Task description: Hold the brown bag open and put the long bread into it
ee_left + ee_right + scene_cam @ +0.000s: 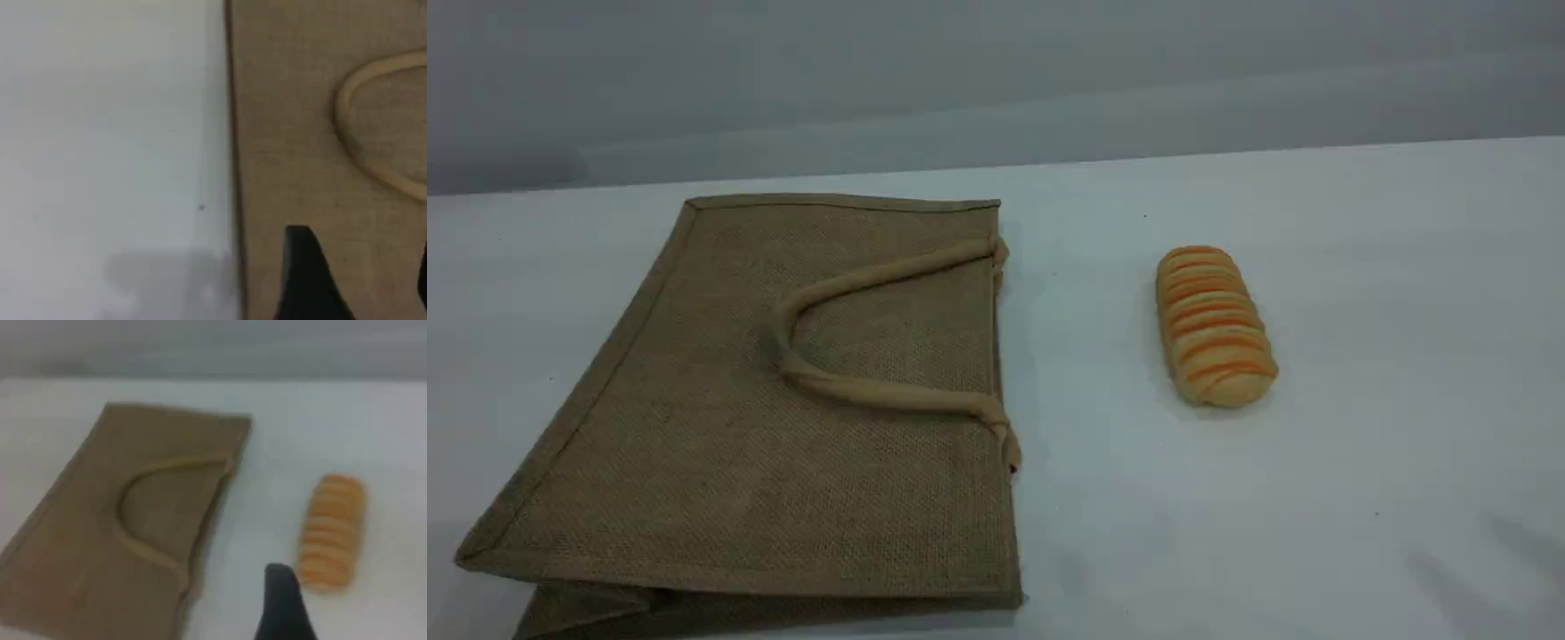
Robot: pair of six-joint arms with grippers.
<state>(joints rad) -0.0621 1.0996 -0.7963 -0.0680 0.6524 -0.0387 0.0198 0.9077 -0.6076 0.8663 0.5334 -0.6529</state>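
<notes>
Neither gripper appears in the scene view, so the wrist cameras are the only look at them. Left gripper: one dark fingertip rises from the bottom edge and a sliver of a second shows at the far right edge, with bare jute in the wide gap between them — the jaws stand spread, nothing held, hovering over the brown bag close to its bound edge, beside which the white table begins. Right gripper: only a single dark fingertip pokes up at the bottom of its view, over the table between the bag and the long bread; its partner is out of frame, so whether those jaws are apart or together cannot be told from the picture, though nothing sits against the visible finger. The bag lies flat on the left half of the table, closed, its mouth edge facing right toward the bread and its opposite end running off toward the lower left, where a fold of its underside shows. One beige loop handle rests on the upper panel, curving leftward from two anchor points at the mouth edge. The bread lies on the table to the right of the bag — well apart from it, untouched, its long axis running roughly toward and away from the camera, orange-brown ridges crossing its golden top. In the right wrist view the loaf sits just up and right of the fingertip, not in contact with it.
</notes>
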